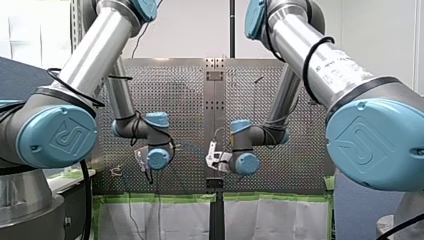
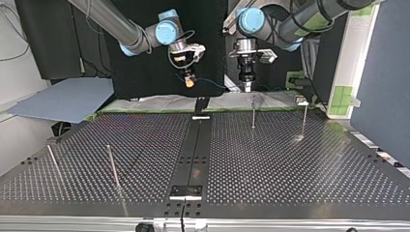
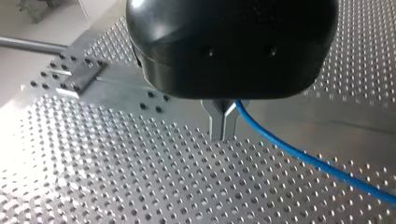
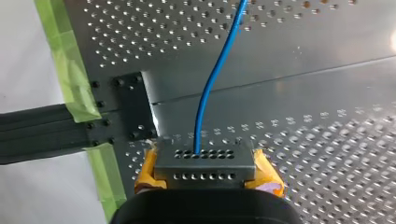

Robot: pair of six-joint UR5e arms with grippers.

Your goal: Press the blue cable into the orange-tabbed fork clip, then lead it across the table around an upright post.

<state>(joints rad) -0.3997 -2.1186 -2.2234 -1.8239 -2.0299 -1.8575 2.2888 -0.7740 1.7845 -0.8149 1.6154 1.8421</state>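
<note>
The blue cable (image 3: 299, 154) hangs between my two grippers, above the perforated table (image 2: 290, 164). My left gripper (image 3: 222, 134) has its metal fingers pressed together, and the cable comes out from beside them and trails away over the holes. My right gripper (image 4: 205, 163), with yellow pads (image 4: 268, 175), is shut on the cable (image 4: 212, 79), which rises straight ahead of it. In the top view both grippers (image 2: 189, 81) (image 2: 247, 86) hover over the table's far edge with the thin cable (image 2: 212, 83) between them. I see no orange-tabbed clip.
Upright posts stand on the table: two at the top view's right (image 2: 253, 113) (image 2: 304, 121) and two leaning at its left (image 2: 112, 166) (image 2: 53, 162). A dark centre rail (image 2: 193, 150) splits the table. Green tape (image 4: 70, 70) lines the table edge. A small fixture (image 2: 300, 100) sits by the far right post.
</note>
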